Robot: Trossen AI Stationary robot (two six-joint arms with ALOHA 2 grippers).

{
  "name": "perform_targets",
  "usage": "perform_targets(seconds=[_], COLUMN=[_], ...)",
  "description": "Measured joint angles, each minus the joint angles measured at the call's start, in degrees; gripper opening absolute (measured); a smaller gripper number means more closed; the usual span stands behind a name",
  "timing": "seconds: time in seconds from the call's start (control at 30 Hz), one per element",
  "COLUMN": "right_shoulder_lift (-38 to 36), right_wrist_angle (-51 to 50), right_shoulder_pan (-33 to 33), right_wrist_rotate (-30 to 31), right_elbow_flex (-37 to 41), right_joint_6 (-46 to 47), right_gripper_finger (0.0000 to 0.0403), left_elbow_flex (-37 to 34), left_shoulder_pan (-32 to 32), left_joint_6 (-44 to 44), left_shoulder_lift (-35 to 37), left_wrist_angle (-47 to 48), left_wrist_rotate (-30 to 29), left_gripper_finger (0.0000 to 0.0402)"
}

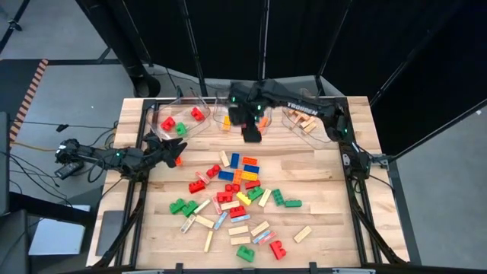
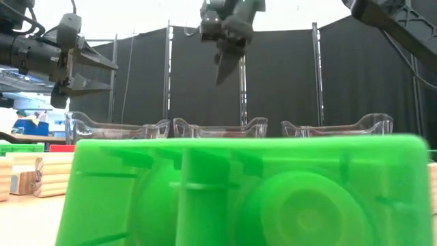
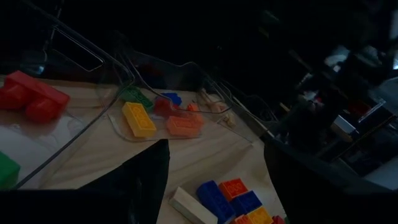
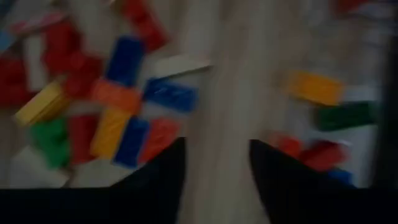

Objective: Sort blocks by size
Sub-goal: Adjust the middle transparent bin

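Sorting has barely begun: a few blocks (image 1: 237,195) sit in the bins (image 1: 179,122), most remain nearby, and your right claw (image 1: 251,134) hangs apart, empty.

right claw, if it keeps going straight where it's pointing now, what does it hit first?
Probably bare table. The right claw points down at a clear strip of wood between the loose blocks and the middle bin. Nothing sits between its fingers. Depth is unclear.
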State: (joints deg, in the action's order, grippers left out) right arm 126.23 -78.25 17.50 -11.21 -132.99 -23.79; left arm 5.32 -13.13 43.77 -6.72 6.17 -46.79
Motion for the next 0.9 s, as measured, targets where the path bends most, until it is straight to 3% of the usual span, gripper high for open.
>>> perform_targets(seconds=[0.13,0.2,0.53,0.9], right_shoulder_lift=[0.2,0.0,0.2,0.2], right_wrist_angle=[-5.1,-5.0,4.8,11.8], right_shoulder_pan=[-3.1,-3.9,-1.6,4.6], right_wrist_rotate=[-0.8,-0.8,7.7,17.3], right_elbow_flex=[1.1,3.4,18.5,21.6], right_joint_6=[-1.9,-2.5,-2.5,-3.2], right_gripper_finger=[0.0051,0.0016,0.0008,0.0005], left_elbow_flex=[0.0,0.0,0.0,0.0], left_shoulder_pan=[0.0,0.0,0.0,0.0], left_joint_6=[0.0,0.0,0.3,1.5], left_shoulder_lift=[0.0,0.0,0.0,0.0], left_wrist_angle=[0.0,0.0,0.0,-0.2], left_wrist_rotate=[-0.3,-0.3,-0.4,-0.5], left_gripper_finger=[0.0269,0.0269,0.0269,0.0269])
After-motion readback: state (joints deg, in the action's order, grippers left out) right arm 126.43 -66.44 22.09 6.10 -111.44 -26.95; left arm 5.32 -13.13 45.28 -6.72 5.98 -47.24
